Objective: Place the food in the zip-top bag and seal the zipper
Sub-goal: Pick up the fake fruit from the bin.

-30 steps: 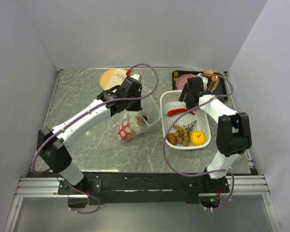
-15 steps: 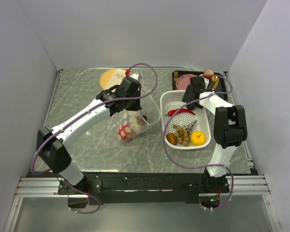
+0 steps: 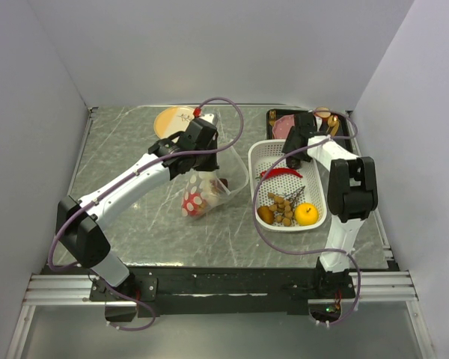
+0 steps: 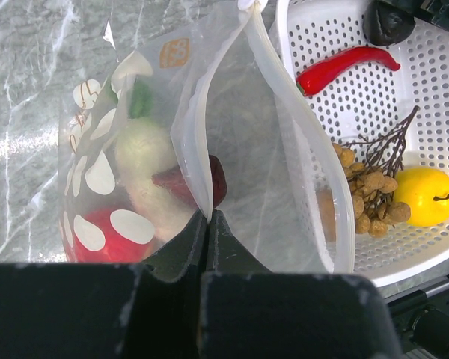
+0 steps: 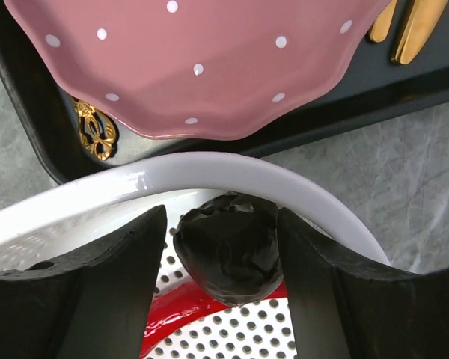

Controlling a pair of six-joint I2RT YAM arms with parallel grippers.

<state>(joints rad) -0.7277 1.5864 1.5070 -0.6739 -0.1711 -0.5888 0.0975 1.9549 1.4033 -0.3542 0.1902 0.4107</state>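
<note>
My left gripper (image 3: 200, 143) (image 4: 207, 218) is shut on the near edge of the zip-top bag (image 3: 209, 187) (image 4: 232, 134) and holds its mouth open; the white zipper (image 4: 307, 142) curves along the far lip. Inside the bag lie a white-and-green vegetable (image 4: 146, 161) and red pieces (image 4: 105, 239). The white basket (image 3: 258, 153) holds a red chilli (image 3: 280, 172) (image 4: 344, 66), brown nuts (image 3: 282, 207), a brown oval (image 3: 266, 215) and a yellow fruit (image 3: 306, 214). My right gripper (image 3: 294, 146) (image 5: 221, 224) is open, its fingers close on either side of a black lumpy piece (image 5: 228, 247) at the basket's far rim.
A black tray (image 3: 348, 134) with a pink dotted plate (image 5: 202, 60) and gold utensils (image 5: 404, 26) stands just beyond the basket. An orange plate (image 3: 173, 120) lies at the back, left of the bag. Grey walls close in both sides.
My right gripper has shifted slightly sideways and come down at the basket's far end and now straddles the black piece. The left gripper and bag have not moved.
</note>
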